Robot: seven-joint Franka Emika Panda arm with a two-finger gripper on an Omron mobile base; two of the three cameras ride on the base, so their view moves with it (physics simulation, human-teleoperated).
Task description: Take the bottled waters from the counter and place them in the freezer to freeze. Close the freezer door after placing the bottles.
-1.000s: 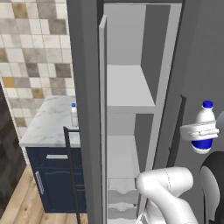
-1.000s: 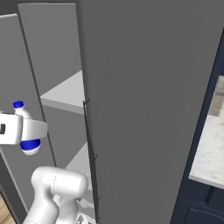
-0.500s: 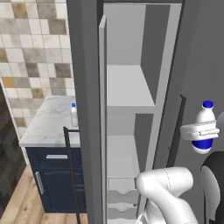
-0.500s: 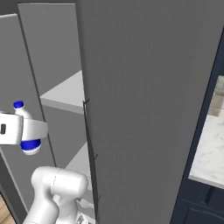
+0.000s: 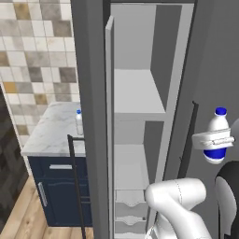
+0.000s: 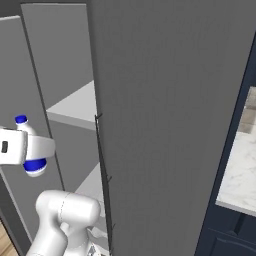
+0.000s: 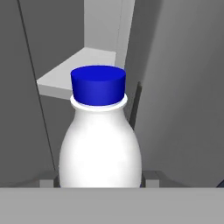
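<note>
The freezer [image 5: 140, 116] stands open, its freezer door [image 5: 88, 93] swung out edge-on toward the camera, with pale shelves and white drawers showing inside. To its left the worktop [image 5: 51, 135] carries the second bottle [image 5: 79, 122], upright near the edge beside the door. The arm rises from below with its gripper [image 5: 213, 140] closed around the body of the first bottle [image 5: 217, 126], held upright with its blue cap on top, out in front of the dark panel to the right of the open compartment, not yet inside it. In the hand view the bottle [image 7: 100, 148] sits between the jaws with a grey shelf [image 7: 78, 65] beyond and to the left. This looks like the carry step for the first bottle; the next move calls for swinging it left into the opening and setting it on a shelf before letting go. Against the earlier frames nothing has visibly shifted: bottle, arm and door sit where they were.
</note>
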